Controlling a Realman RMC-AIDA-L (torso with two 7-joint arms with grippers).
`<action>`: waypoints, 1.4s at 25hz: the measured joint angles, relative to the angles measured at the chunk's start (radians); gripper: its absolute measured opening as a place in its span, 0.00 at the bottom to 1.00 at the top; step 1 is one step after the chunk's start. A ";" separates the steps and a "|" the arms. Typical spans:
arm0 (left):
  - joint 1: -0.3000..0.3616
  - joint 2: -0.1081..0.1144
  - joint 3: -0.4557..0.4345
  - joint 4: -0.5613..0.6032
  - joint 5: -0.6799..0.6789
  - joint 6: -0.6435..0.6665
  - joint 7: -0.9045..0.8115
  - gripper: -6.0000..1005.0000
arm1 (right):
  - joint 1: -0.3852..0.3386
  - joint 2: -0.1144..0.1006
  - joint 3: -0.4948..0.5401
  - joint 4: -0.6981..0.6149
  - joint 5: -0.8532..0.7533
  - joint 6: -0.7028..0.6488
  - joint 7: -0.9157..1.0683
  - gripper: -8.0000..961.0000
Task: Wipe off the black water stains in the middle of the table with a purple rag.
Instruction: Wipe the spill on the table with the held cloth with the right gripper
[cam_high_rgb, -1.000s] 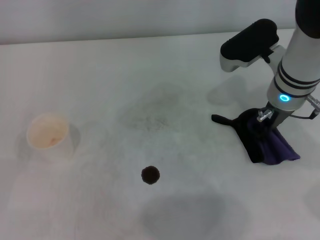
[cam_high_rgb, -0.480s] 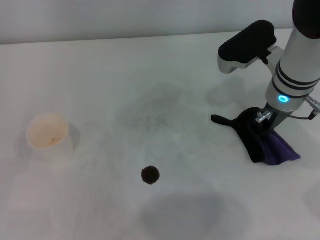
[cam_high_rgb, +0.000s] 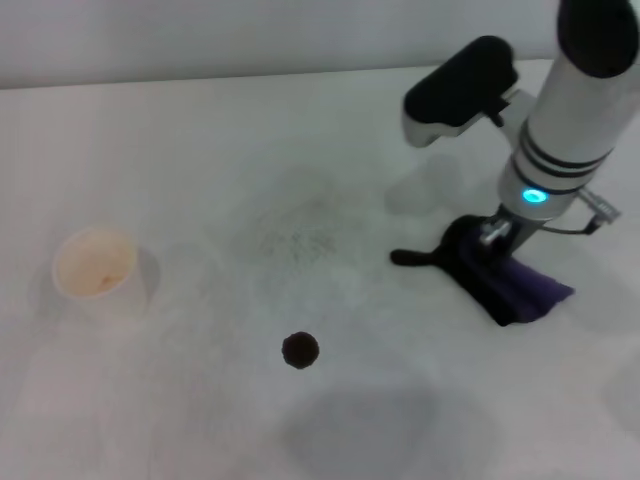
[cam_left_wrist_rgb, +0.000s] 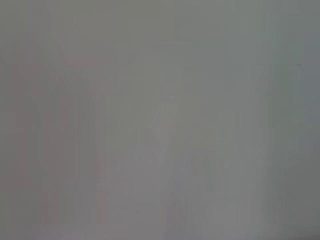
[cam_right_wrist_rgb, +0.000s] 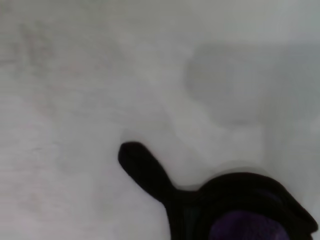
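One right hand (cam_high_rgb: 487, 243) planted on purple rag (cam_high_rgb: 510, 283), arm upright.

Soft purple rag (cam_high_rgb: 520, 285) of cloth with black edging lies on the matt white table (cam_high_rgb: 200, 150), faintly scuffed grey.

You have no text to read here: no label, brand, number or sign shows on anything in the head view or either wrist view. The nearest thing to a marking is the glowing blue ring light (cam_high_rgb: 535, 196) on the right arm, and it carries no characters you could make out.
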 joint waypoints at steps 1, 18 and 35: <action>-0.001 0.000 0.001 0.000 0.000 0.000 0.000 0.88 | 0.008 0.001 -0.016 0.000 0.021 -0.004 0.001 0.11; -0.005 -0.002 0.007 -0.007 0.000 0.000 0.000 0.88 | 0.179 0.002 -0.352 -0.012 0.441 -0.150 0.010 0.11; -0.010 0.000 0.009 -0.002 0.022 0.000 0.000 0.88 | 0.206 0.002 -0.508 -0.024 0.734 -0.208 -0.082 0.11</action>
